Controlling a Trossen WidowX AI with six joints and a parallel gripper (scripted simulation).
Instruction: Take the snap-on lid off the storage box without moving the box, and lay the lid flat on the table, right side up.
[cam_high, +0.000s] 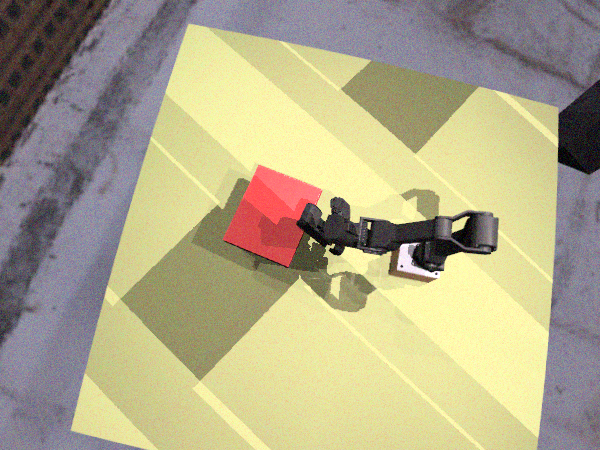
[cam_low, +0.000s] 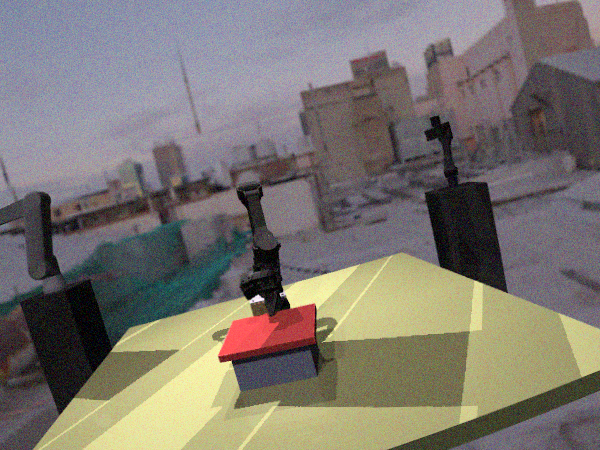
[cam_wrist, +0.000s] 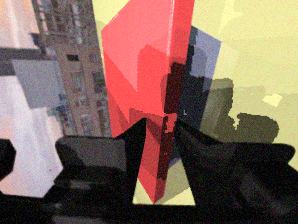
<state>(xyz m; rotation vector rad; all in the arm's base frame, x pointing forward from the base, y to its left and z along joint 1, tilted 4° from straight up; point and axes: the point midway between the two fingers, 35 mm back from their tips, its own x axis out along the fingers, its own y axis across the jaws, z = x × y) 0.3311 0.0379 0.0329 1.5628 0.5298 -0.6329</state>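
Observation:
The red lid (cam_high: 265, 200) (cam_low: 280, 327) (cam_wrist: 134, 55) lies on top of the blue-grey storage box (cam_low: 275, 371) (cam_wrist: 206, 57), overhanging its sides. Any small gap between lid and box cannot be told. The box stands on the yellow table (cam_high: 350, 375) (cam_low: 390, 300); the top view does not show its walls. My gripper (cam_high: 311, 233) (cam_low: 273, 312) (cam_wrist: 159, 122) is shut on the lid's edge on the side toward the arm's base. In the wrist view one finger is on the top face and the other is under the rim. The lower finger is hidden in the top and exterior views.
My arm's base (cam_high: 412, 267) stands on the table behind the gripper. Beyond the table, two other arms (cam_low: 39, 240) (cam_low: 446, 150) stand on black pedestals (cam_low: 65, 340) (cam_low: 467, 230). Dark shadow patches cross the table around the box.

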